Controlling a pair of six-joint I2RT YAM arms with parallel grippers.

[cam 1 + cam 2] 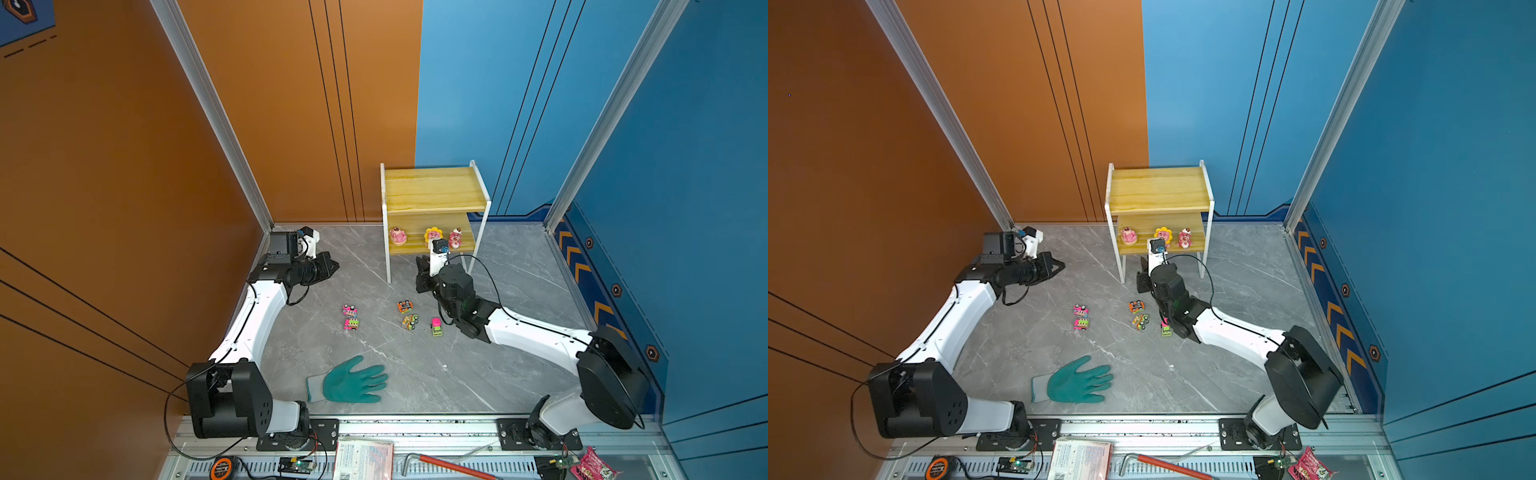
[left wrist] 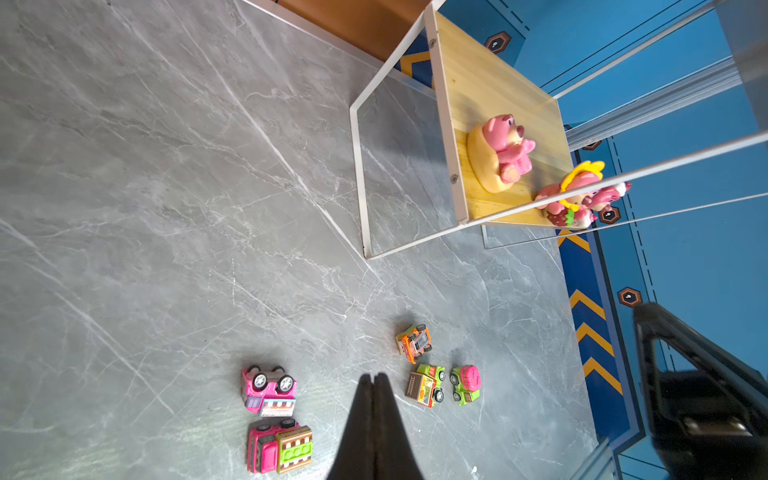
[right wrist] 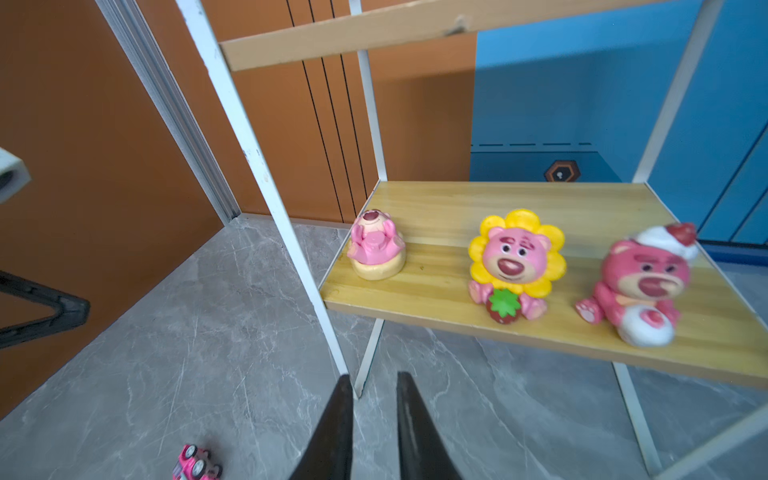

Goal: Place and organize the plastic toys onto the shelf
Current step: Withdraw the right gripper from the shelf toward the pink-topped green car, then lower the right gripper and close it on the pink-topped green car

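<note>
Three pink bear toys (image 1: 398,236) (image 3: 516,266) stand in a row on the lower board of the shelf (image 1: 434,187), one with yellow petals. Several toy cars lie on the grey floor in front: two pink ones (image 1: 349,310) (image 2: 269,388) on the left, an orange one (image 1: 404,306) and two green ones (image 2: 426,384) on the right. My left gripper (image 1: 334,268) (image 2: 372,377) hovers shut and empty, left of the shelf. My right gripper (image 1: 422,262) (image 3: 372,378) is open and empty at the shelf's front left leg, below the bears.
A teal work glove (image 1: 351,380) lies flat near the front edge. Orange wall on the left, blue wall on the right and behind the shelf. Tools and packets (image 1: 449,465) sit on the front rail beyond the floor.
</note>
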